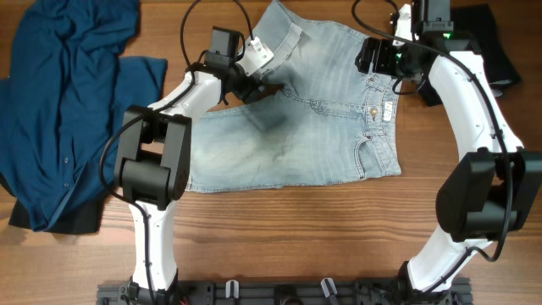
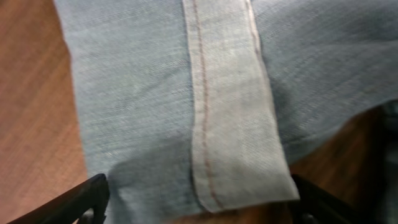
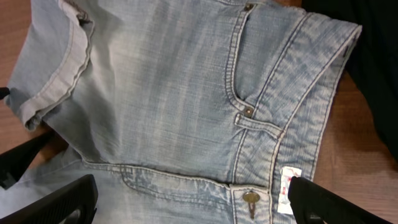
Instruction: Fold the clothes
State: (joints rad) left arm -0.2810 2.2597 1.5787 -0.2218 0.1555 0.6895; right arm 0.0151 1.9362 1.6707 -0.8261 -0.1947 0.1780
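The clothes, pale-blue denim pants (image 1: 288, 135), lie folded across the middle of the table with the waistband (image 1: 385, 102) to the right. My left gripper (image 1: 254, 89) hovers open over the upper left part, where a leg hem (image 1: 284, 34) is turned up. In the left wrist view the gripper (image 2: 199, 205) has its fingers wide on either side of the stitched hem (image 2: 230, 112). My right gripper (image 1: 373, 58) is open above the waistband end. Its wrist view shows the gripper (image 3: 193, 205) over the fly, a metal button, a white label (image 3: 287, 186) and the front pocket (image 3: 261, 81).
A dark blue shirt (image 1: 68, 102) is spread over the table's left side, with a darker garment (image 1: 80, 222) under its lower edge. A black garment (image 1: 491, 42) lies at the back right, behind the right arm. Bare wood (image 1: 322, 229) runs along the front.
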